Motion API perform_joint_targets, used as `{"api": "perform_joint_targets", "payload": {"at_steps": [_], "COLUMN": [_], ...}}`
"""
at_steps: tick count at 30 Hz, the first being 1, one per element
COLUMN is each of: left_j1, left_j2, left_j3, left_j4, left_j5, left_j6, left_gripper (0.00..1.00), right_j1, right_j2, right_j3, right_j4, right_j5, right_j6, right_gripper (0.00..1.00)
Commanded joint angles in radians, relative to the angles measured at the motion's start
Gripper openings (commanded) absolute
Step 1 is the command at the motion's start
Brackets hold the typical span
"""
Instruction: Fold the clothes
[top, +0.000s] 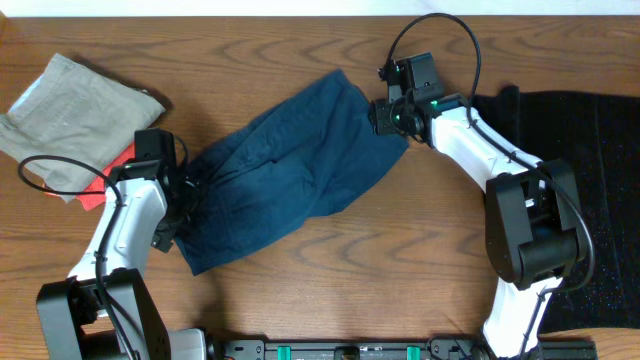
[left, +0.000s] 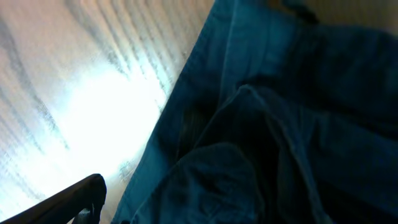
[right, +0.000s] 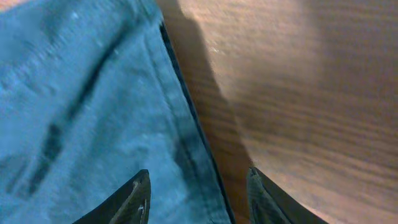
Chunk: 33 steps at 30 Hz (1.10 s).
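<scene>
Overhead: you're seeing navy trousers (top: 290, 165) lying crumpled, slanting across the wooden table (top: 400, 290) between both arms.
Right gripper (right: 199, 202): its fingers are standing apart, straddling the trousers' seamed edge at their upper-right end.
Left gripper (top: 183, 205): it's sitting over the lower-left end; only one finger (left: 74, 199) is showing, but it's open.
Neighbours: khaki garment (top: 75, 105) and red garment (top: 100, 192) are lying left, black sparkly cloth (top: 590, 150) right.

Overhead camera looks straight down on the table (top: 330, 30), taking in its full width. Both wrist cameras press close on the navy trousers (top: 290, 170), left at their 8 o'clock end, right at 2 o'clock.
</scene>
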Motion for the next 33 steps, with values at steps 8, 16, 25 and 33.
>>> {"api": "perform_joint_targets", "payload": {"at_steps": [8, 16, 25, 33], "left_j1": [0.007, 0.008, 0.008, 0.000], "left_j2": [-0.073, -0.254, -0.272, -0.168], "left_j3": [0.053, 0.058, 0.052, 0.018], "left_j4": [0.058, 0.050, -0.079, -0.094], "left_j5": [-0.006, -0.009, 0.137, 0.313], "left_j6": [0.159, 0.180, 0.180, 0.269], "left_gripper": [0.98, 0.98, 0.98, 0.98], "right_j1": [0.016, 0.024, -0.065, -0.180], "right_j2": [0.104, 0.113, 0.092, 0.015], "right_j3": [-0.002, -0.002, -0.002, -0.002], "right_j4": [-0.015, -0.127, -0.422, -0.506], "right_j5": [-0.042, -0.069, 0.367, 0.354], "right_j6": [-0.074, -0.122, 0.218, 0.284], "right_gripper": [0.70, 0.01, 0.01, 0.01]}}
